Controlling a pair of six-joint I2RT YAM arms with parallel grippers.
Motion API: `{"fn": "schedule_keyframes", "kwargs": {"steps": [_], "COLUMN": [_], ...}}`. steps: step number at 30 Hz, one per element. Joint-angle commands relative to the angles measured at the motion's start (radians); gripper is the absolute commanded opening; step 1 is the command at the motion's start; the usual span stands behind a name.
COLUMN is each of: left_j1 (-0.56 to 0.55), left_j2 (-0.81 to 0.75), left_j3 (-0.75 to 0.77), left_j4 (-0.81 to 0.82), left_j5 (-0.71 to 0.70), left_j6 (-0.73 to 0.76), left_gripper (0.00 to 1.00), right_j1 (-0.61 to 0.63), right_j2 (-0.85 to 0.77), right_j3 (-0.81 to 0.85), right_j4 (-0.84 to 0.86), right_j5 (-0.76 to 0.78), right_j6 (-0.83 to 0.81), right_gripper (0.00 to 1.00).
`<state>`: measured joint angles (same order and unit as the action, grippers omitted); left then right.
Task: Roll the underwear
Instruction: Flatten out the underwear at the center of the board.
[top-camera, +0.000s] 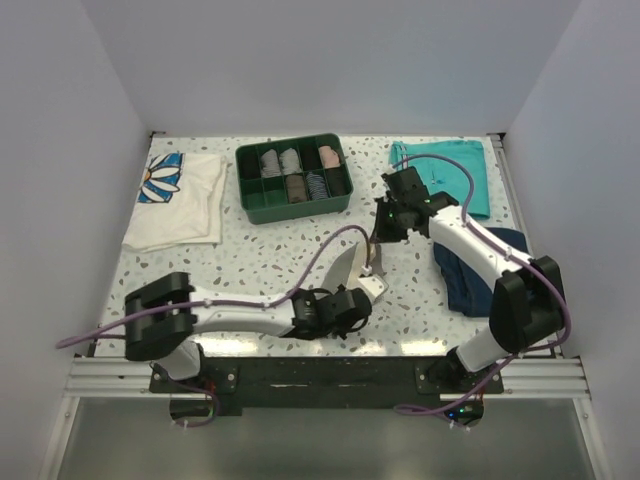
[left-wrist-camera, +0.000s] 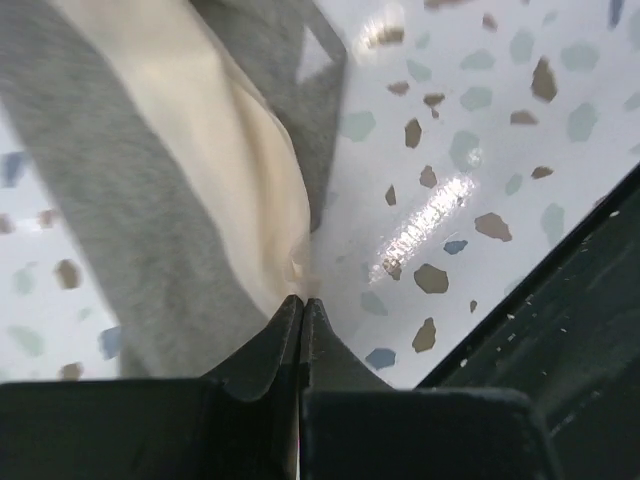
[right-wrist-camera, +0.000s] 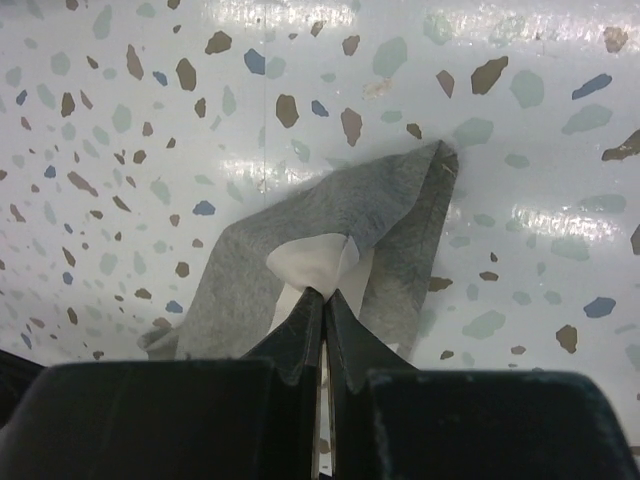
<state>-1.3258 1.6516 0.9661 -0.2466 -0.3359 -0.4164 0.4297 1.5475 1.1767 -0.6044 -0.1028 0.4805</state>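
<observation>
The underwear (top-camera: 350, 266) is a small grey cloth with a cream lining, held stretched between my two grippers near the table's front centre. My left gripper (top-camera: 362, 293) is shut on its near end; in the left wrist view the closed fingertips (left-wrist-camera: 303, 303) pinch the cream edge of the underwear (left-wrist-camera: 150, 200). My right gripper (top-camera: 373, 239) is shut on the far end; in the right wrist view its tips (right-wrist-camera: 325, 295) pinch the white lining, and the grey underwear (right-wrist-camera: 340, 225) hangs down to the table.
A green divided tray (top-camera: 293, 178) with rolled garments stands at the back centre. A white daisy-print shirt (top-camera: 180, 198) lies back left. Teal shorts (top-camera: 450, 172) lie back right, and a navy folded garment (top-camera: 478, 270) lies under the right arm. The table's front edge (left-wrist-camera: 560, 260) is close.
</observation>
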Motion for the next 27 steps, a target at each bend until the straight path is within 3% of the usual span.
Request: {"fn": "schedule_keyframes", "kwargs": {"steps": [1, 6, 12, 16, 20, 27], "left_j1": [0.020, 0.028, 0.027, 0.027, 0.027, 0.027], "left_j2": [-0.317, -0.582, -0.708, -0.785, -0.832, -0.829], "left_j3": [0.002, 0.009, 0.057, 0.065, 0.118, 0.278], "left_j4": [-0.136, -0.278, -0.496, -0.600, -0.712, -0.847], "left_j5": [-0.196, -0.313, -0.380, -0.397, -0.399, -0.377], "left_j6": [-0.097, -0.189, -0.327, -0.395, -0.475, -0.503], "left_gripper": [0.00, 0.00, 0.00, 0.00, 0.00, 0.00], "right_j1": [-0.006, -0.002, 0.055, 0.139, 0.211, 0.228], "right_j2": [-0.111, -0.313, -0.549, -0.706, -0.754, -0.813], "right_j3": [-0.031, -0.159, -0.262, -0.253, -0.209, -0.103], "right_j4": [-0.049, -0.011, 0.011, -0.018, -0.073, -0.129], "right_j5": [-0.049, -0.168, -0.250, -0.259, -0.278, -0.336], "right_j6": [-0.028, -0.004, 0.081, 0.119, 0.185, 0.239], "right_gripper": [0.02, 0.01, 0.00, 0.00, 0.00, 0.00]}}
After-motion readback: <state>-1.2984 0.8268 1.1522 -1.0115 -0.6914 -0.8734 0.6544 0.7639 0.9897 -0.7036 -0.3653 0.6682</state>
